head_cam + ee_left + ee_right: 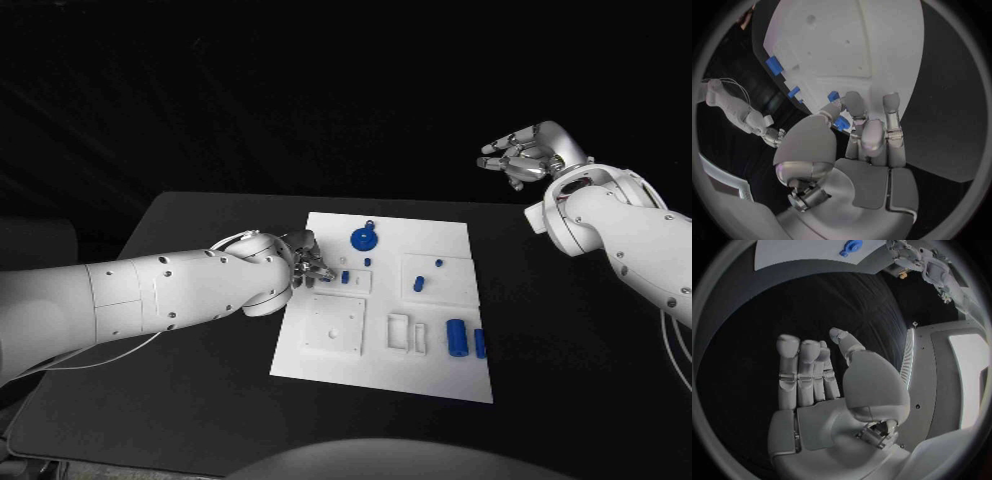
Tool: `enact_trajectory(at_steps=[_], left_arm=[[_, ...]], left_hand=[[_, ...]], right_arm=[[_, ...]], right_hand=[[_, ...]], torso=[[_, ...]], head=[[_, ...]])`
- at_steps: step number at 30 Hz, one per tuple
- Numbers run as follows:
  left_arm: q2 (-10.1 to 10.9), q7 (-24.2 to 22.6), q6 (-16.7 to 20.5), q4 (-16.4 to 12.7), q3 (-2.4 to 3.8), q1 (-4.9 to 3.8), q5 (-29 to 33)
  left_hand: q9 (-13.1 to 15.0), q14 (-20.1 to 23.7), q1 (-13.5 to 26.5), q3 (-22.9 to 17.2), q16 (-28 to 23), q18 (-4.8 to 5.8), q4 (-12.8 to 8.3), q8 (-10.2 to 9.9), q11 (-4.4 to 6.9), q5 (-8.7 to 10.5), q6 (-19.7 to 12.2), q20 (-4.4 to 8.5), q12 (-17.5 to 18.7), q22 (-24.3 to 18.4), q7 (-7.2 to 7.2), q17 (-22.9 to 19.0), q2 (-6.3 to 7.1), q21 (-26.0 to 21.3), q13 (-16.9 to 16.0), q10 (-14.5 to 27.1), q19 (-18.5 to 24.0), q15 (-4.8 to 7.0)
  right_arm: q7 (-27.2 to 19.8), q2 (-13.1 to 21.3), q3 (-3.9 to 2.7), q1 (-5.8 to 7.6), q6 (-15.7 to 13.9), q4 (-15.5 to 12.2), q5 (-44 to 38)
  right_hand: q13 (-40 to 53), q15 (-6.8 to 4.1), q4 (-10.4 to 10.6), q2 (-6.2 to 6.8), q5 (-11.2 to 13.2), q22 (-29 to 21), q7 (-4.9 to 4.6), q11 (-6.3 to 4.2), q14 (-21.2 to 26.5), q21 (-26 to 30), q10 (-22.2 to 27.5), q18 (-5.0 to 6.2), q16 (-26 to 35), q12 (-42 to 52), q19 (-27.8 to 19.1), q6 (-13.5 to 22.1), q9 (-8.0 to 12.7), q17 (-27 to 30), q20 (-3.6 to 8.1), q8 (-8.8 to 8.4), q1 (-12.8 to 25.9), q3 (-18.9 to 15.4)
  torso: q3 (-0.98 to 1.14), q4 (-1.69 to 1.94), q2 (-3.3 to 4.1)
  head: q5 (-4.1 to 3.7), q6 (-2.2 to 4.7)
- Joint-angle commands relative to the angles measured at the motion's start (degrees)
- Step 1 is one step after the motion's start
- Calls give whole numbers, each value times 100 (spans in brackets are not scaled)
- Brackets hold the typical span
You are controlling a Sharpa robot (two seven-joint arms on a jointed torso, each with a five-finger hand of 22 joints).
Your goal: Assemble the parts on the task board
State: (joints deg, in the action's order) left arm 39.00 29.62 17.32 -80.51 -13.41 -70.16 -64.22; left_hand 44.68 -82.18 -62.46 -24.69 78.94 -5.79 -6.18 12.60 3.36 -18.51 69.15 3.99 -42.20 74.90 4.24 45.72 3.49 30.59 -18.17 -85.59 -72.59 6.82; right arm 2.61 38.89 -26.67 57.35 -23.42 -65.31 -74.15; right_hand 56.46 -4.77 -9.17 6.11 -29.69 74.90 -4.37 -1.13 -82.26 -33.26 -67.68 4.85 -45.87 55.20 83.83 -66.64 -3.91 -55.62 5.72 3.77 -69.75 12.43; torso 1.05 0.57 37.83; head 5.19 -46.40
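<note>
The white task board (433, 375) lies mid-table. On it sit a round blue part (365, 238), a small blue peg (418, 283) and two blue cylinders (456, 337) near its right edge. My left hand (299, 262) hovers at the board's left edge, over a small rectangular plate. In the left wrist view its thumb and a fingertip pinch a small blue part (841, 123) just above the board (848, 45). My right hand (525, 155) hangs high beyond the table's far right corner, holding nothing, its fingers (799, 370) apart. The round blue part (849, 247) and board also appear there.
White raised blocks (335, 335) and slotted holders (407, 333) stand on the board's near half. More blue pieces (773, 64) lie along the board's edge in the left wrist view. Black table (188, 400) surrounds the board on all sides.
</note>
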Motion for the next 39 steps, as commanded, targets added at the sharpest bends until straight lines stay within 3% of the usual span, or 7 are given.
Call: enact_trajectory(at_steps=[1, 28, 39], left_arm=[[9, 104, -392, 21, -45, 28, -69], [3, 196, -734, 40, -45, -13, -189], [-22, 185, -716, 47, -46, -14, -141]], left_hand=[[-8, -13, -168, -55, -25, -44, -97, -14, 175, 18, 793, -56, 39, 103, -711, -5, -205, -24, 5, -119, 2, 22], [-23, -5, -170, -34, -48, -61, -74, -21, 171, 64, 780, -75, 55, 101, -706, -51, -235, -24, 24, -118, 12, 14], [-20, -3, -38, 61, -78, -43, 61, -13, 160, 110, 789, -55, 58, 95, -717, -108, -206, -38, 29, -119, 3, 18]], right_arm=[[-52, -3, -2, -5, 64, -2, -10], [-53, -5, -2, -9, 74, 3, -10], [-53, -9, -2, -9, 75, 2, -7]], right_hand=[[-7, 0, 15, -5, -5, 384, -8, -7, 41, -13, 50, 39, -16, -38, 202, 50, 9, -1, 9, -20, 28, -2], [-6, 0, 42, -6, -16, 384, -7, -6, 40, -12, 49, 40, -19, -35, 202, 53, 9, -2, 9, -20, 41, -10], [-6, 0, 62, -7, -28, 385, -6, -7, 40, -21, 50, 38, -19, -36, 204, 56, 9, -2, 9, -20, 50, -13]], torso=[[-2, 1, 2], [3, 0, -3], [1, -3, 3]], head=[[4, -11], [7, -29], [16, -17]])
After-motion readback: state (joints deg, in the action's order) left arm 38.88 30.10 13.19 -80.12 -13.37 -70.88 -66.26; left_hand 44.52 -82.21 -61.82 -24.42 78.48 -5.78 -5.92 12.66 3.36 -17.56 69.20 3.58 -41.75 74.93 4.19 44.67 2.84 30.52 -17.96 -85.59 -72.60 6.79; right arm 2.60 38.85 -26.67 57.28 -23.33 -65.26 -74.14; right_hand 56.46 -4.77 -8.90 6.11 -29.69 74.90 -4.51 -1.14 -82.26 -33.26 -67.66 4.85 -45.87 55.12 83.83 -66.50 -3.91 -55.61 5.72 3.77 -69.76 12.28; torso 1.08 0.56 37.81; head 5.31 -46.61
